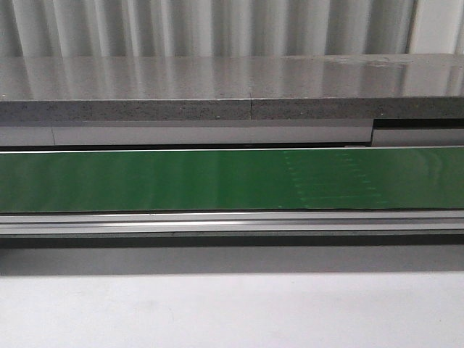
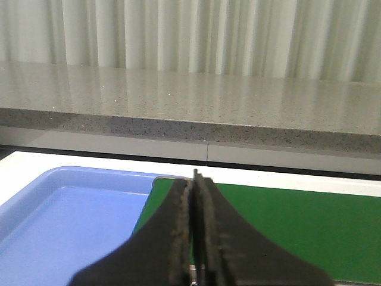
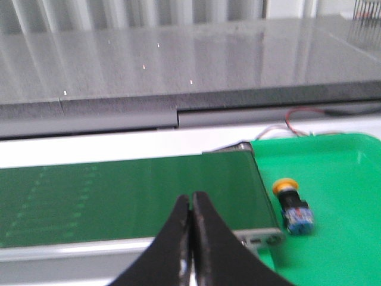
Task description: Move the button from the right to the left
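Observation:
The button (image 3: 291, 207), with a yellow-orange cap, black collar and blue rear block, lies on its side in a bright green tray (image 3: 333, 179), just off the end of the green belt (image 3: 125, 193). My right gripper (image 3: 191, 198) is shut and empty, hovering over the belt's near edge, apart from the button. Over the belt's other end (image 2: 297, 226), my left gripper (image 2: 194, 177) is also shut with nothing in it, beside a blue tray (image 2: 65, 220). In the front view only the belt (image 1: 217, 179) shows; neither gripper nor the button appears there.
A grey stone counter (image 1: 217, 90) runs behind the belt, with a corrugated wall beyond. An aluminium rail (image 1: 217, 221) edges the belt's front. Red and white wires (image 3: 294, 126) lie behind the green tray.

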Motion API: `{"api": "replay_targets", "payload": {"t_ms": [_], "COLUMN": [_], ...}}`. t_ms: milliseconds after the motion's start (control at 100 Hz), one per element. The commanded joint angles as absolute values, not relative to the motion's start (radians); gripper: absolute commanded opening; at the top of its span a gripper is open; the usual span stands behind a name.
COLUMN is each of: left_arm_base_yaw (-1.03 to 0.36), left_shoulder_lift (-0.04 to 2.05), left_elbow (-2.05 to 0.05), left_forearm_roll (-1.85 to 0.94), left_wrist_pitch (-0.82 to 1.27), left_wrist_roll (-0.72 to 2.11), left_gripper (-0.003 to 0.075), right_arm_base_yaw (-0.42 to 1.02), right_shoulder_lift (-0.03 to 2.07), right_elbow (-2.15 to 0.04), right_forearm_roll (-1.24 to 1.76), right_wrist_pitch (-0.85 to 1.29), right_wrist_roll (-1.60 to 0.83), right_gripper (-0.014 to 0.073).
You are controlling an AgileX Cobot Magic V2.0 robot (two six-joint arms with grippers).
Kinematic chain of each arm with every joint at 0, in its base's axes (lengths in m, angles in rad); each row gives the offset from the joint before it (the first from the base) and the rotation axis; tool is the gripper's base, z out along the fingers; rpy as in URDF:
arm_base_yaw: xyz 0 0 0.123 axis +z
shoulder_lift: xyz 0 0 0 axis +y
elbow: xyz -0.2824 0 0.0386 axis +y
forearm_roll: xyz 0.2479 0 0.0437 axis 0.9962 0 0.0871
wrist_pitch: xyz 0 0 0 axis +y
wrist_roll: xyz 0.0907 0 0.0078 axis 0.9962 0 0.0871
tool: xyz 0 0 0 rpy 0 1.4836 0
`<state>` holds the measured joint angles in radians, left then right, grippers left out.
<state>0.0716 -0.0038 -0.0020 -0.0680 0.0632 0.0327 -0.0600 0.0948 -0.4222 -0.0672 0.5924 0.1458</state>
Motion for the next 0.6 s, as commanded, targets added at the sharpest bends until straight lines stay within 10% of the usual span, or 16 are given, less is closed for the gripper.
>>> {"api": "replay_targets", "payload": {"t_ms": [0, 340, 590], "left_arm_base_yaw": [0.069, 0.069, 0.069], "left_shoulder_lift": [-0.041, -0.041, -0.041], "left_elbow": [0.022, 0.022, 0.022], "left_forearm_roll": [-0.077, -0.077, -0.077], "left_wrist_pitch": [-0.012, -0.012, -0.012], "left_wrist_roll": [0.022, 0.022, 0.022], "left_gripper": [-0.002, -0.002, -0.002], "right_arm_base_yaw": [-0.065, -0.065, -0.065], "right_shoulder_lift": [0.206, 0.645, 0.848], "right_elbow": [-0.551, -0.824, -0.905], "right_forearm_roll": [-0.102, -0.115, -0.122], "right_wrist_pitch": [0.662, 0.975, 0.997], "right_wrist_roll": [0.143, 0.143, 0.143], "right_gripper": [-0.0067, -0.0016, 0.0538]}}
